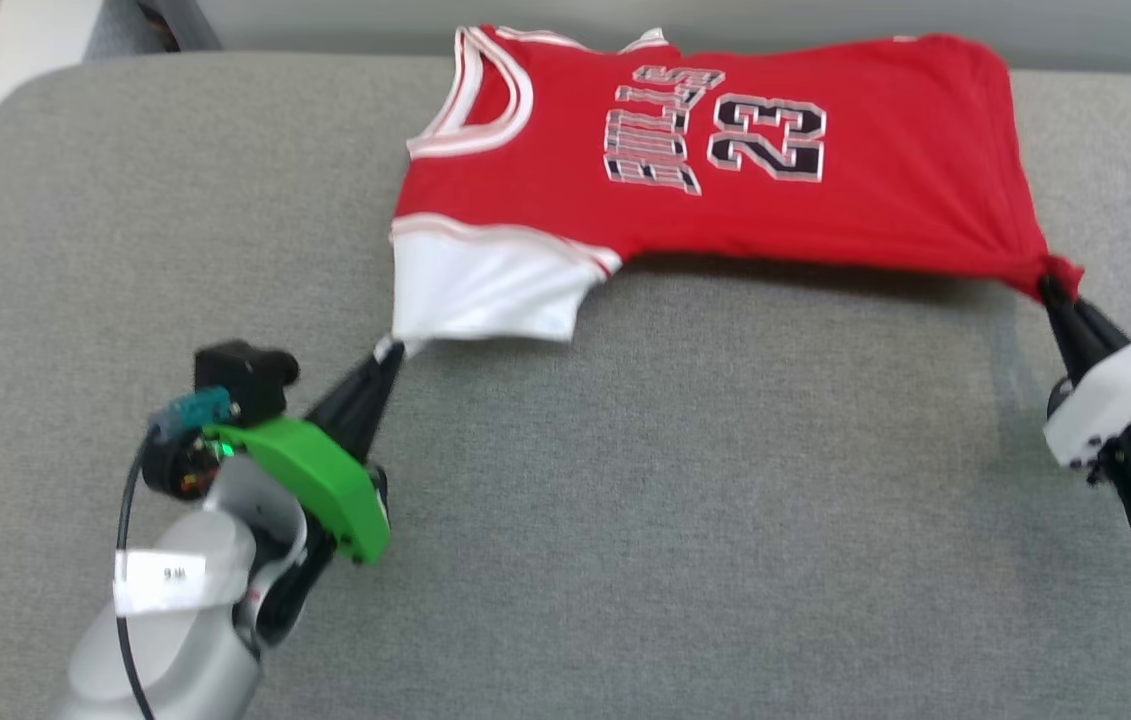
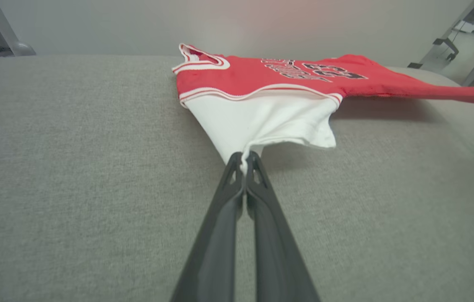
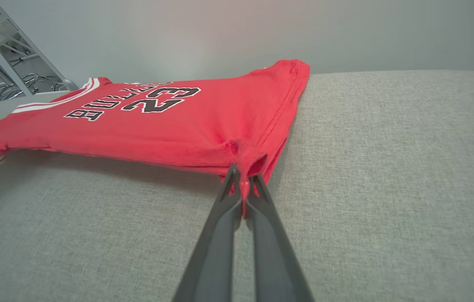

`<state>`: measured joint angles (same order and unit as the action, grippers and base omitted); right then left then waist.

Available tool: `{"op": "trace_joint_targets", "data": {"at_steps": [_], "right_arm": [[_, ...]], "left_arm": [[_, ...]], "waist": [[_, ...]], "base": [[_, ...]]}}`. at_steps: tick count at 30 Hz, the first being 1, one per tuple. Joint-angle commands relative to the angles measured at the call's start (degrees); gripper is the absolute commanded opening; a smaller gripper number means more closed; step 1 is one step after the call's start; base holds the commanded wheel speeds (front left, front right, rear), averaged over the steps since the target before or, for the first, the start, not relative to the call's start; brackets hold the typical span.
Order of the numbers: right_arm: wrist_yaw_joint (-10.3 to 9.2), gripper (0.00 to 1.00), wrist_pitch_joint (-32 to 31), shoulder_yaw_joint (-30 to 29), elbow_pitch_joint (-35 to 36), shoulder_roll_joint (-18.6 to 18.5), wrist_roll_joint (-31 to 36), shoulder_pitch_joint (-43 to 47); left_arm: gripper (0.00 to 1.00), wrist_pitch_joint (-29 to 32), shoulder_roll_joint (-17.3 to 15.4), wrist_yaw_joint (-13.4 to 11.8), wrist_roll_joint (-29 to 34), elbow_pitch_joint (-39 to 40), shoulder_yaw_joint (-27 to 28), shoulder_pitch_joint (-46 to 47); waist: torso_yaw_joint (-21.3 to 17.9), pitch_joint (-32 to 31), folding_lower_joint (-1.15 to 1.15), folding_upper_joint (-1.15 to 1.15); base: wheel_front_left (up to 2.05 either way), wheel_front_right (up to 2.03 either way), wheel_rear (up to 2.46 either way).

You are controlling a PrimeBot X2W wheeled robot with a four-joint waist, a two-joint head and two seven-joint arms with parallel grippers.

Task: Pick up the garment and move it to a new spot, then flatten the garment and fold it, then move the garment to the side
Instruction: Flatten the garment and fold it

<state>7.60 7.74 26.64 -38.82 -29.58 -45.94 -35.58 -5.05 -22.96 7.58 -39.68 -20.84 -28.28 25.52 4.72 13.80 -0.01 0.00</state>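
A grey fabric-covered surface [image 1: 625, 500] spreads across the head view. The garment [image 1: 725, 190] is at its far side, chest up, with the collar toward the robot's left and the hem toward its right. The far edge lies near the back rim of the surface. The near edge is raised off the fabric and stretched tight, with a band of shadow beneath it. The left gripper [image 1: 387, 352] has its two dark fingers pressed together on the bottom corner of the white sleeve [image 1: 485, 285], which the left wrist view shows gathered to a point between the tips [image 2: 244, 161]. The right gripper [image 1: 1050, 285] is likewise clamped on the near hem corner [image 3: 248, 161], where the red cloth bunches into a small pleat. The black lettering [image 1: 715, 130] looks rippled and distorted, so the body is not yet spread flat. No fold is visible anywhere, and the striped neckline [image 1: 485, 100] lies open. As for progress, this looks like the carrying or flattening stage. The shirt is picked up by two corners and tensioned, but not laid down smooth, not folded and not set aside. From these angles it is hard to say whether the far sleeve is tucked underneath. If it is, it would need straightening before any fold.
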Motion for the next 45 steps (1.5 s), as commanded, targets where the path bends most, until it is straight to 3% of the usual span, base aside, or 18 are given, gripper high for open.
{"op": "trace_joint_targets", "data": {"at_steps": [1,7,17,31,41,45], "right_arm": [[-0.11,0.00,-0.3,0.3,0.3,-0.7,-1.2,2.4],[-0.11,0.00,-1.2,0.5,1.5,-2.0,-5.2,9.1],[-0.11,0.00,-5.1,2.9,6.8,-3.7,-9.3,19.1],[-0.11,0.00,-13.1,0.0,19.6,-8.7,-14.4,35.4],[-0.11,0.00,-16.0,-6.4,26.6,-9.3,-10.6,39.9],[-0.11,0.00,-19.5,-10.6,30.3,-8.2,-7.1,36.9]], "left_arm": [[0.00,1.6,-2.1,-0.1,-1.7,2.3,-1.2,-2.7],[0.00,5.6,-7.3,-0.3,-4.9,9.9,-3.0,-9.9],[0.00,10.8,-12.3,-3.0,-9.5,20.8,-4.3,-23.6],[0.00,15.4,-16.7,-7.0,-16.7,31.4,-4.8,-37.1],[0.00,14.1,-18.0,-7.4,-16.3,33.6,-2.5,-35.4],[0.00,14.2,-18.2,-6.9,-14.1,33.5,-0.5,-27.8]], "waist": [[1.5,-5.1,0.01,0.00],[1.9,-8.7,0.01,0.00],[-0.1,-14.3,0.01,0.00],[-1.6,-17.1,0.01,0.00],[-1.8,-15.0,0.01,0.00],[-1.8,-11.3,0.01,0.00]], "base": [[0.00,0.00,0.00],[0.00,0.00,0.00],[0.00,0.00,0.00],[0.00,0.00,0.00],[0.00,0.00,0.00],[0.00,0.00,0.00]]}}
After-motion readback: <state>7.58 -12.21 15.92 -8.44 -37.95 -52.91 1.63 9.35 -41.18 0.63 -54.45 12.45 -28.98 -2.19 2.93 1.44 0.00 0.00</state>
